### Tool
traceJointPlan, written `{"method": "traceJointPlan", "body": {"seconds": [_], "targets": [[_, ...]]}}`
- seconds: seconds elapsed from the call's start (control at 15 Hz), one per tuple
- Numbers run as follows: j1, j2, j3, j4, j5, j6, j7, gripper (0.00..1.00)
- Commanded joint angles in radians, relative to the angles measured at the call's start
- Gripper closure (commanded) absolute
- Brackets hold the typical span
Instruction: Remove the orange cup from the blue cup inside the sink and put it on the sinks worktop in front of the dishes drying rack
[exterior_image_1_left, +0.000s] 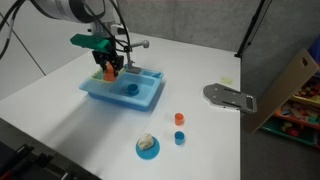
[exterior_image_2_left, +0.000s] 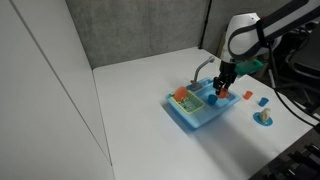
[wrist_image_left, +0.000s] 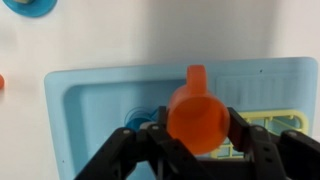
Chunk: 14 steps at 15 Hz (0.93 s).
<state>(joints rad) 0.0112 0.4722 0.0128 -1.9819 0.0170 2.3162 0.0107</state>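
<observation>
The orange cup (wrist_image_left: 198, 120) hangs over the sink (wrist_image_left: 90, 100), pinched at its round body between the two fingers (wrist_image_left: 150, 140) of my gripper (wrist_image_left: 198, 132). Its handle sticks out away from my wrist, crosswise to the line along which the jaws close.

The dishes drying rack (wrist_image_left: 275, 120) lies just beside the cup. The blue cup (wrist_image_left: 140, 117) sits low in the basin on the cup's other side, away from the rack and no longer holding anything. The sinks worktop (wrist_image_left: 245, 85) shows as a ribbed ledge bordering the rack on the handle's side. I judge the set-down calls for a short carry toward the rack and along the handle's direction, then a descent.

The wrist view shows the grip and the handle, but not how high I carry the cup. In an exterior view the cup (exterior_image_1_left: 108, 72) hangs clear above the basin and the blue cup (exterior_image_1_left: 131, 88). In an exterior view the rack (exterior_image_2_left: 191, 103) shows right at my gripper (exterior_image_2_left: 222, 88). A plate (exterior_image_1_left: 148, 147) rests on the table (exterior_image_1_left: 60, 120), well apart from the rack.
</observation>
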Motion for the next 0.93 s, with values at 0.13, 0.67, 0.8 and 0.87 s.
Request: {"method": "traceJointPlan", "body": {"seconds": [0.13,0.67,0.8,0.87], "targets": [[0.021,-0.097,0.028,-0.154,-0.010,0.074,-0.041,0.66],[0.066,-0.108,0.056,-0.208,-0.034,0.228,-0.055,0.66],[0.072,-0.067,0.054,-0.171,-0.027,0.213,-0.029,0.41],[0.071,-0.069,0.056,-0.171,-0.026,0.213,-0.035,0.41]]}}
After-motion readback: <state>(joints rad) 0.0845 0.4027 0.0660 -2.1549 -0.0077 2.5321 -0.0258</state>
